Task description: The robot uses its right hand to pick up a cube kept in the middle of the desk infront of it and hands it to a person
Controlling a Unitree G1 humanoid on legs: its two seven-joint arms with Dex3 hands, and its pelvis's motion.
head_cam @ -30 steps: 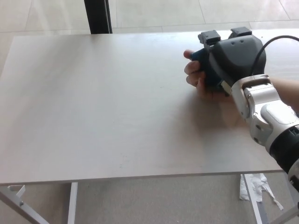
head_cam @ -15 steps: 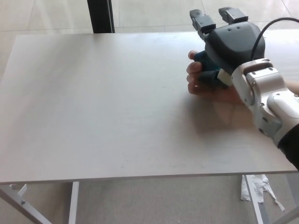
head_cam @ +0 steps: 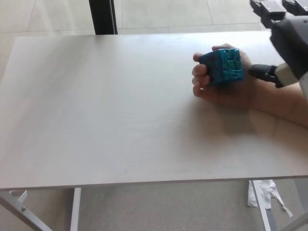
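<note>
A blue cube (head_cam: 223,66) with a patterned face rests in a person's hand (head_cam: 226,84), which is held above the right part of the desk (head_cam: 106,110) with its fingers curled round the cube. My right hand (head_cam: 284,33) is at the upper right corner, up and to the right of the cube and apart from it. It is open, with two fingers (head_cam: 269,8) stretched toward the top edge and the thumb pointing left toward the cube. Nothing is in it. My left hand does not show.
A dark post (head_cam: 102,17) stands behind the desk's far edge. The desk's metal legs (head_cam: 74,209) and a scrap of white paper (head_cam: 262,192) on the floor show below its front edge. The person's forearm (head_cam: 284,103) crosses the desk's right side.
My right hand has let go of the cube and pulled away up and to the right. The cube stays in the person's hand, now fully uncovered.
</note>
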